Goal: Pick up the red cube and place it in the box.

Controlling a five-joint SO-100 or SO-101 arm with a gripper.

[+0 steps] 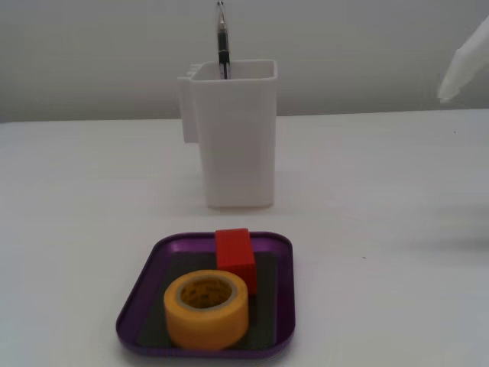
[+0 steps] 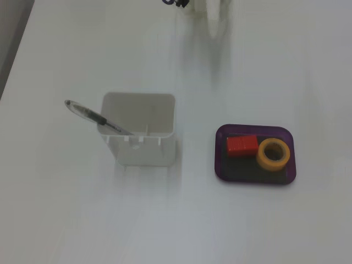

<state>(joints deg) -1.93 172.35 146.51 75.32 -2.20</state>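
Note:
The red cube [image 1: 235, 256] lies inside the purple tray [image 1: 285, 306], at its back, touching a yellow tape roll [image 1: 206, 310]. In the other fixed view the cube [image 2: 242, 146] sits in the left part of the tray [image 2: 222, 165], with the tape [image 2: 274, 154] to its right. My gripper [image 1: 459, 75] shows only as a blurred white tip at the right edge, high above the table and far from the tray. In the other fixed view it [image 2: 213, 19] is a blurred white shape at the top edge. It holds nothing that I can see, and I cannot make out its jaws.
A tall white plastic container [image 1: 237, 145] stands behind the tray with a pen [image 1: 222, 42] sticking out. In the other fixed view the container [image 2: 144, 149] is left of the tray, and the pen [image 2: 93, 116] leans left. The white table has bare room around them.

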